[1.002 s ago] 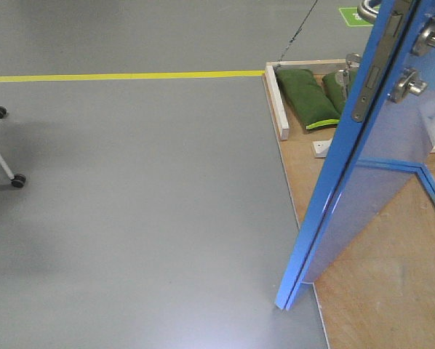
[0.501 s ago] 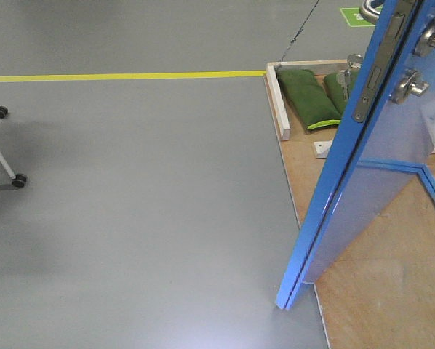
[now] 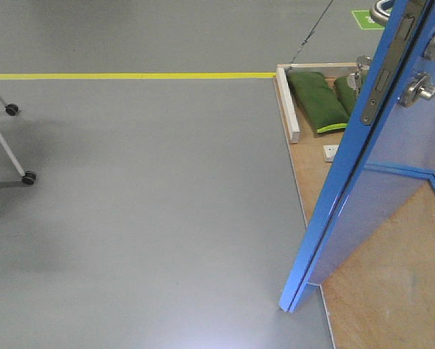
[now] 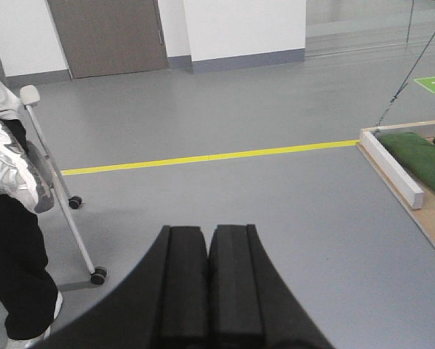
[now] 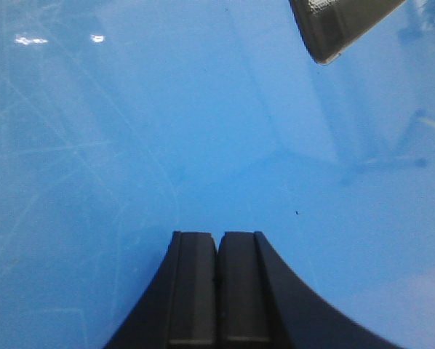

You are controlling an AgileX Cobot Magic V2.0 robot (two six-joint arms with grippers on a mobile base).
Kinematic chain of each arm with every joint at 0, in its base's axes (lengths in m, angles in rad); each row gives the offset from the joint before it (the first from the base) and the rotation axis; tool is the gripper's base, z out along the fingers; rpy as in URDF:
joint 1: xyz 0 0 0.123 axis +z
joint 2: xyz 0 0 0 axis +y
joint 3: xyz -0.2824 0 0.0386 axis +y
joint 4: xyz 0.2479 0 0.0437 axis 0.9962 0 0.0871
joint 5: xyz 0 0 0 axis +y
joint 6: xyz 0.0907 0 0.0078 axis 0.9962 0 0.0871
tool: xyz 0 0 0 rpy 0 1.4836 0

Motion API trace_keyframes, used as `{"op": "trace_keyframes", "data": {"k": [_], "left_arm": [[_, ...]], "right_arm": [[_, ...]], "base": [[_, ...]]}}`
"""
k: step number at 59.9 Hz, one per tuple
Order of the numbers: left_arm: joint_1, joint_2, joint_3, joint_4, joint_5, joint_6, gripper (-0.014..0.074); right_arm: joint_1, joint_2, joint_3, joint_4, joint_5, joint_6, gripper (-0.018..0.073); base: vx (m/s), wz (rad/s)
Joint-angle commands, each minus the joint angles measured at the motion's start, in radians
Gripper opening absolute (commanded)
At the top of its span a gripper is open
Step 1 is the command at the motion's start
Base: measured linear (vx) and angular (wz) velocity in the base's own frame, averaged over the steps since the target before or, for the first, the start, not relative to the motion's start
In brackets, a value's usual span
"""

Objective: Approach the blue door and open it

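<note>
Here, glossy blue door [image 3: 392, 182] ajar, left end effector [image 4: 207, 240] closed, right end effector [image 5: 217, 243] closed

Our front view looks down along the glossy blue door panel [image 3: 392, 182]; right wrist hugs it; left shares the yellow stripe [image 3: 130, 75].

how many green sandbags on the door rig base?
2. One green sandbag lies on the plywood base beside the white rail; the second sandbag is right of it, partly hidden by the blue door. More may sit behind the door.
</note>
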State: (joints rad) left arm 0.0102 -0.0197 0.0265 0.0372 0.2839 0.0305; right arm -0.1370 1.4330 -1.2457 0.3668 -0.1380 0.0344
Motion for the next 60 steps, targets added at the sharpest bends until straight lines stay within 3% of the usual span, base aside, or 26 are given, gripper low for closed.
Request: {"op": "trace_keyframes", "data": {"k": [1,60], "left_arm": [[-0.006,-0.006,0.006,-0.008,-0.086,-0.003,0.0070],[-0.006,-0.006,0.006,-0.008,-0.086,-0.003,0.0070]], "right_arm": [[0.014,-0.025,-0.033,-0.028,-0.055,-0.017,0.0002],[0.014,-0.025,-0.033,-0.028,-0.056,-0.017,0.0002]], "base": [[0.05,0.13],[0.11,0.12]]}}
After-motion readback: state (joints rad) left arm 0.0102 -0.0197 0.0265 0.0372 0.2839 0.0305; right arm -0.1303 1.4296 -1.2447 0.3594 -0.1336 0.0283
